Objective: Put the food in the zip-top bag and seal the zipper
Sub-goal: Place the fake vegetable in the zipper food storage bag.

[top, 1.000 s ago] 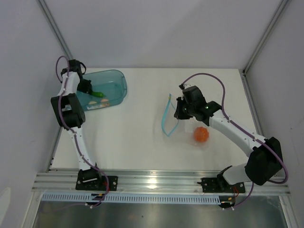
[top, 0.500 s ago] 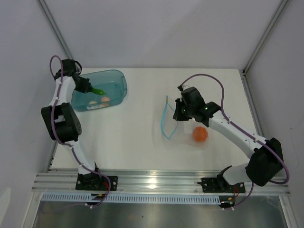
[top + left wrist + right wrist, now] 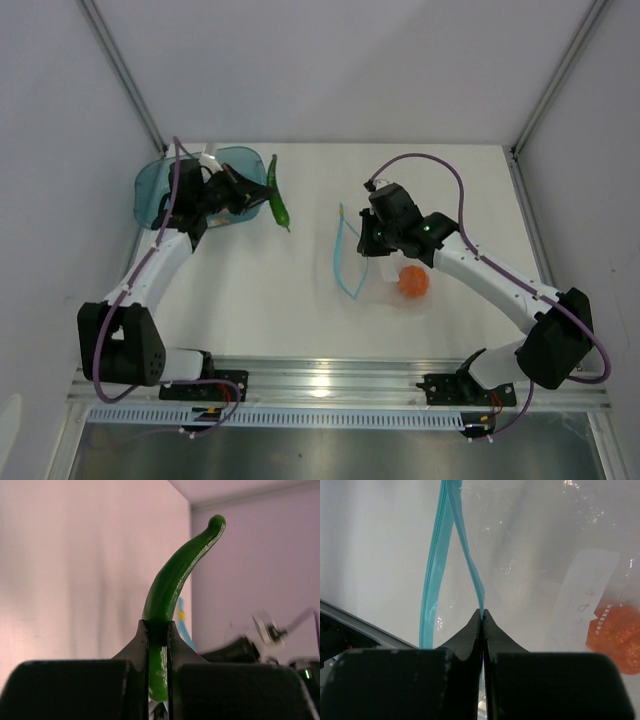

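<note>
My left gripper (image 3: 262, 194) is shut on the slim green vegetable (image 3: 277, 199) and holds it in the air just right of the teal tub. In the left wrist view the vegetable (image 3: 172, 582) sticks up from between the jaws. My right gripper (image 3: 372, 240) is shut on the upper lip of the zip-top bag (image 3: 385, 268), holding its mouth open; the light-blue zipper (image 3: 340, 255) curves to its left. In the right wrist view the zipper strip (image 3: 440, 550) runs up from the fingertips. The orange fruit (image 3: 413, 282) lies inside the bag, also seen in the right wrist view (image 3: 616, 637). The egg-like lump is hidden.
The teal translucent tub (image 3: 160, 190) stands at the back left, partly covered by my left arm. The enclosure's walls and metal posts (image 3: 130, 88) frame the white table. A metal rail (image 3: 330, 380) runs along the near edge.
My left gripper has lifted the green vegetable out of the teal tub and swung it right toward the bag. My right gripper has shifted slightly left with the bag.
</note>
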You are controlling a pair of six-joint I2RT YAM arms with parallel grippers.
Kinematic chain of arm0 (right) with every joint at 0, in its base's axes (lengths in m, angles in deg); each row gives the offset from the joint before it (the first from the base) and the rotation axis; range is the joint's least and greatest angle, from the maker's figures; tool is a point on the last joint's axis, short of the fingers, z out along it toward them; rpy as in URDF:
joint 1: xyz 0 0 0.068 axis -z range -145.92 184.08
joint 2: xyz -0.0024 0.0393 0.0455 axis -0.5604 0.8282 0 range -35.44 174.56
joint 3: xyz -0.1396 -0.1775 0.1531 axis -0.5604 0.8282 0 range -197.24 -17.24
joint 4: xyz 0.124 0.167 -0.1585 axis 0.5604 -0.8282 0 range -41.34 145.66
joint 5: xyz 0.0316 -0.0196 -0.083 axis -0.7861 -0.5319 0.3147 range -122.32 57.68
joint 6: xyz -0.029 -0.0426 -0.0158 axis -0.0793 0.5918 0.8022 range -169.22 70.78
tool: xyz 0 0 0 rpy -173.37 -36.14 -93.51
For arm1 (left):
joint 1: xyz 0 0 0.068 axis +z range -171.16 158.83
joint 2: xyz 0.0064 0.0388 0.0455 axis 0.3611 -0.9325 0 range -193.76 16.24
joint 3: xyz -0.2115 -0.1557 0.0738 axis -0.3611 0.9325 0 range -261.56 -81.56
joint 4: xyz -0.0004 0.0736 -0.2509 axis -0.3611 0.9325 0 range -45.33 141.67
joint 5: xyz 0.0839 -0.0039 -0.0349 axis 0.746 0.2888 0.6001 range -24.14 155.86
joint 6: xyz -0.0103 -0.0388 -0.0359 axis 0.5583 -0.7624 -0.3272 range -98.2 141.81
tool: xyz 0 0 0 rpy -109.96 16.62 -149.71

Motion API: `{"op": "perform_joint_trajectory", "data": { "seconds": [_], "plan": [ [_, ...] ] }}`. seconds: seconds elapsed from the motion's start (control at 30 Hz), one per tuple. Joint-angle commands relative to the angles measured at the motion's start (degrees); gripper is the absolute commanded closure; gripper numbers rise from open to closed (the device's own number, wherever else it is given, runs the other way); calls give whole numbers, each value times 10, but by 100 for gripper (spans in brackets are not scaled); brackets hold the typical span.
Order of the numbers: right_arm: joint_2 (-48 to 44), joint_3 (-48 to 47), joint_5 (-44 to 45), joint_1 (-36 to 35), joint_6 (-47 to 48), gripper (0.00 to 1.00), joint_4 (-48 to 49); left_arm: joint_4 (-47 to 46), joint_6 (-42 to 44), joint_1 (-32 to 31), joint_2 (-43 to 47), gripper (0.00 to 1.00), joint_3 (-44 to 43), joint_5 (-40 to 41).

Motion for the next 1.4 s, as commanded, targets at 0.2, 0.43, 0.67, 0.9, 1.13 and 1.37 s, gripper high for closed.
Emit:
{"op": "perform_joint_trajectory", "data": {
  "seconds": [0.2,0.43,0.67,0.9,1.13,1.37],
  "plan": [
    [-21,-22,16,-29,-40,100,-1,-205,58,-156,105,99,77,-133],
    [-35,-18,10,-31,-50,100,2,-334,5,-201,118,99,173,-141],
    [-42,-31,-60,-31,-83,100,18,-641,-89,-235,83,99,255,-79],
    [-41,-32,-79,-31,-98,100,19,-755,-140,-262,39,99,254,-19],
    [-65,-29,-87,-27,-147,100,29,-714,-88,-287,47,99,268,21],
    [-87,-17,-132,-13,-217,100,70,-726,-68,-288,45,99,291,35]
  ]
}}
